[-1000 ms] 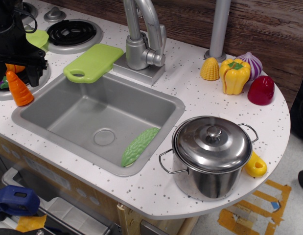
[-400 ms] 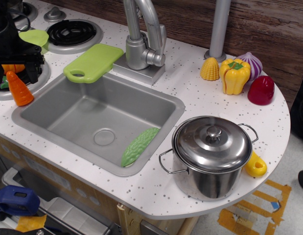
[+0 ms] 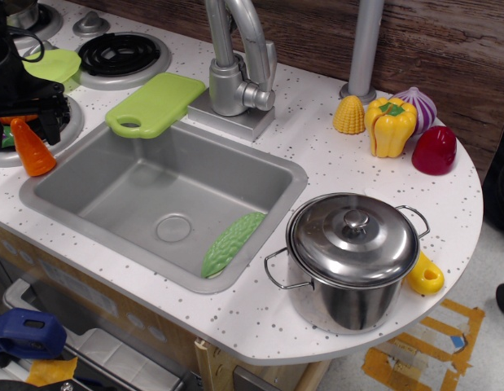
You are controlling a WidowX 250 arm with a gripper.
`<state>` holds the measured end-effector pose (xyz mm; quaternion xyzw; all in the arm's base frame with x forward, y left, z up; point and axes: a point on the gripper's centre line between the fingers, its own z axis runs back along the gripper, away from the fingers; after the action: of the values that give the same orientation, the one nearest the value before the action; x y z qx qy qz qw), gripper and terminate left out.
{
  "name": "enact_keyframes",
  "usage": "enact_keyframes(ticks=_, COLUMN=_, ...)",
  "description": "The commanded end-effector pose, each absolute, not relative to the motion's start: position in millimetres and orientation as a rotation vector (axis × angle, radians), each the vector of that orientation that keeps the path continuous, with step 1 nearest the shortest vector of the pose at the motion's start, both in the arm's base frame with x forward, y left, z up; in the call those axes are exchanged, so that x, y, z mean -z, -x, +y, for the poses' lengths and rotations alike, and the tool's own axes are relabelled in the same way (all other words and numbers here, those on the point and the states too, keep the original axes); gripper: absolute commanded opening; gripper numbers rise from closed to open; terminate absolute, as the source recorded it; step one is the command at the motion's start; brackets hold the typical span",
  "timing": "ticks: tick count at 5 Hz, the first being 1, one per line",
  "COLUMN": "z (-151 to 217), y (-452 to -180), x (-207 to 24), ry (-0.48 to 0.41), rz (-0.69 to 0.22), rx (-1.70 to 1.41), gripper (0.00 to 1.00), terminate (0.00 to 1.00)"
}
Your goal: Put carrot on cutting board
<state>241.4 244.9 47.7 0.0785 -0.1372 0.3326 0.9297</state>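
Since 1 s ago the gripper (image 3: 28,114) has slid left and a bit down-frame; carrot (image 3: 28,149), board and everything else sit where they were.

Carrot stands tip-up on the counter beside the left burner, just by the sink's (image 3: 166,204) left rim, right below the black gripper body. Board (image 3: 156,103) lies flat behind the sink, left of the faucet (image 3: 235,61), handle hole toward the camera, nothing on it.

Step, as I read it: approach/align over carrot, pre-grasp. Carrot isn't lifted; its base is on the counter. Next move prob. needs the fingers centred over the narrow top, down, close, then lift and carry right/back to the board. Tapered smooth cone, so could slip if pinched too high.

Gripper opening: wide open. Fingers are black on black, partly cut by the left edge, and whether they touch the carrot tip isn't clear. Something orange sits behind the gripper, mostly hidden; can't ID it. Arm above is cropped out. Light green plate (image 3: 52,63) behind it is half covered.
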Motion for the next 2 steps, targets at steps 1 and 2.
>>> enact_keyframes(ticks=1, z=257.7, y=-237.7, x=-44.8, ry=-0.168, rz=-0.318, rx=-0.720, gripper=1.00, terminate=0.00)
enact_keyframes(ticks=2, z=261.5, y=-239.8, x=-34.6, ry=-0.154, rz=-0.328, rx=-0.722, gripper=1.00, terminate=0.00)
